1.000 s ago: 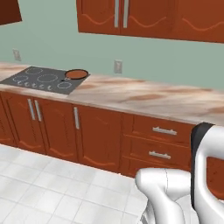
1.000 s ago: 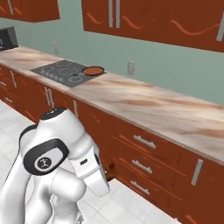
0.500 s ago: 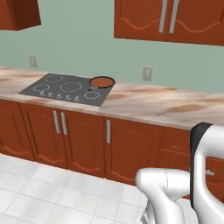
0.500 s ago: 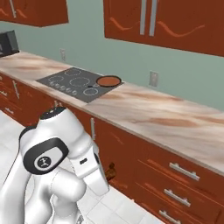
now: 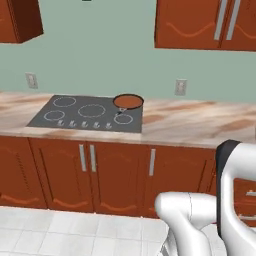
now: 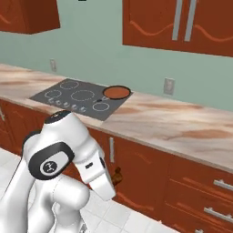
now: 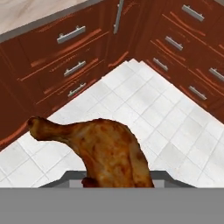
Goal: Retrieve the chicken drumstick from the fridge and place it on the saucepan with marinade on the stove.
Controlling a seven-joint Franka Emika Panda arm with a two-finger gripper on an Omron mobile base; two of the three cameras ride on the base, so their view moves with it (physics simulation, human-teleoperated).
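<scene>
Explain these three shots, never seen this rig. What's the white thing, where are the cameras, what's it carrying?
The white thing is a robot arm on a drivable base, in a rendered kitchen. Two pictures come from cameras on the base, behind the arm to its left and right, looking forward at the counter. The third comes from a camera on the hand, looking along the gripper.

On the counter sits a dark stove with white ring burners. A small saucepan of orange-brown marinade stands on its back right burner.

In the hand view the gripper holds a browned chicken drumstick above the white floor tiles, facing wooden drawers.
</scene>
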